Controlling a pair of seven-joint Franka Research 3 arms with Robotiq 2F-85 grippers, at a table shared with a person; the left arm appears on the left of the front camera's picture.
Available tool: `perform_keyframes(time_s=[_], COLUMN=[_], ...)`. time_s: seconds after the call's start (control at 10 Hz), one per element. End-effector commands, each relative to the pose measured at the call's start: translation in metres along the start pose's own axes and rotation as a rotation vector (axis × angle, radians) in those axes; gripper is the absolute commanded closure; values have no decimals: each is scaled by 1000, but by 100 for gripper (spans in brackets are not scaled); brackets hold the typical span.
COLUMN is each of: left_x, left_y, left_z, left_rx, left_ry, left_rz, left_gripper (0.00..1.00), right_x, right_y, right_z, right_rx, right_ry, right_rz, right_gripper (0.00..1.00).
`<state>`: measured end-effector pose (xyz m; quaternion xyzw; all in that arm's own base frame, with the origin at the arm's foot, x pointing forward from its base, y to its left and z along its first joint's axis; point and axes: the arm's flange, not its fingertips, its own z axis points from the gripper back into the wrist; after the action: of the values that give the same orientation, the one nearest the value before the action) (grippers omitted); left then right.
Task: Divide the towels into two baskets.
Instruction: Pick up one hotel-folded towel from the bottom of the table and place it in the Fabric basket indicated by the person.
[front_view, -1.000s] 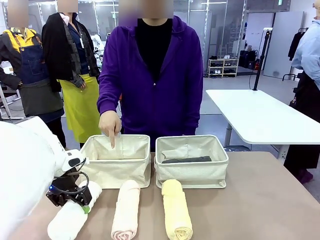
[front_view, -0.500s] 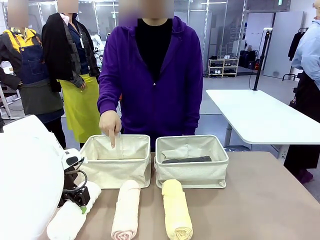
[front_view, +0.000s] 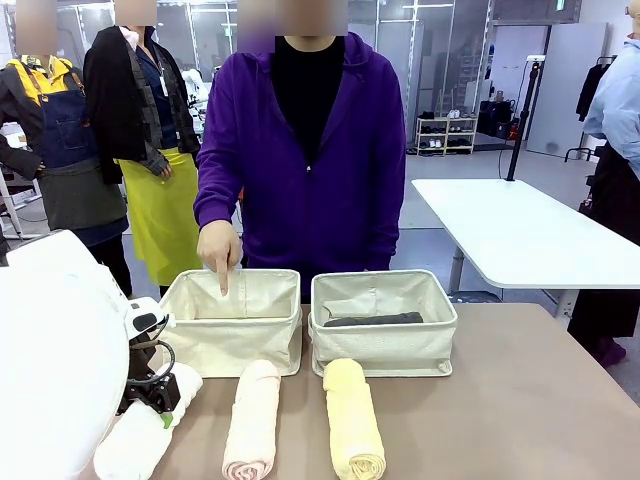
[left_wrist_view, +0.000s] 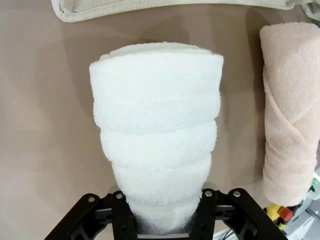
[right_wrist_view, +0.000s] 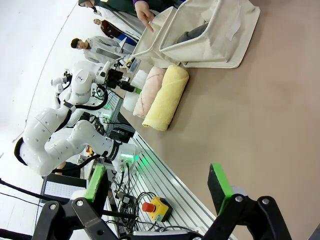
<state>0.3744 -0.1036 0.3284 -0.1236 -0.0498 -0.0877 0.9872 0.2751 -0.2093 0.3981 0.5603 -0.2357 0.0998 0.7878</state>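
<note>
The white towel (front_view: 138, 442) lies at the table's front left, and my left gripper (front_view: 160, 392) is shut on its middle; in the left wrist view the fingers pinch the white towel (left_wrist_view: 157, 135) at the bottom. The pink-cream towel (front_view: 250, 420) and the yellow towel (front_view: 352, 420) lie side by side in front of the two baskets. The left basket (front_view: 232, 340) holds no towel that I can see. The dark grey towel (front_view: 372, 320) lies in the right basket (front_view: 385, 352). My right gripper (right_wrist_view: 157, 182) hangs open above the table, holding nothing.
A person in a purple hoodie stands behind the baskets, one hand (front_view: 220, 248) pointing a finger down into the left basket. My left arm's white body (front_view: 50, 370) blocks the front left corner. Bare tabletop (front_view: 520, 400) stretches to the right of the baskets.
My left gripper's fingers have closed in on the white towel's middle, and the left arm has shifted slightly right. The person's pointing hand and the other towels have stayed put.
</note>
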Motion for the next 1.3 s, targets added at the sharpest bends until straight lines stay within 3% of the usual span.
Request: perform_keyframes(time_s=[0.0, 0.1, 0.2, 0.4, 0.5, 0.6, 0.7, 1.0, 1.1, 1.2], left_x=[1, 1, 0, -2, -4, -7, -10, -21, -22, -23], left_y=[0, 0, 0, -5, -7, -10, -15, -40, -45, -52], left_z=[0, 0, 0, 21, 27, 38, 51, 111, 129, 146], left_rx=[12, 12, 0, 47, 22, 7, -28, 31, 55, 96], left_ry=[-7, -7, 0, 63, 33, 19, 7, 27, 3, -62], left_rz=[2, 2, 0, -111, -122, -170, -202, -429, -546, -700], left_gripper=[64, 64, 57, 60, 80, 80, 99, 100, 79, 79], right_x=[-2, -2, -2, -2, -2, -2, -2, -2, -2, -2], right_y=[5, 5, 5, 5, 5, 5, 5, 5, 5, 5], right_z=[3, 3, 3, 3, 3, 3, 3, 3, 3, 3], right_rx=[3, 3, 3, 3, 3, 3, 3, 3, 3, 3], right_ry=[9, 9, 9, 9, 9, 9, 9, 9, 9, 9], right_rz=[-8, -8, -8, -8, -8, -8, -8, -8, -8, -8], right_gripper=[0, 0, 0, 0, 0, 0, 0, 0, 0, 0])
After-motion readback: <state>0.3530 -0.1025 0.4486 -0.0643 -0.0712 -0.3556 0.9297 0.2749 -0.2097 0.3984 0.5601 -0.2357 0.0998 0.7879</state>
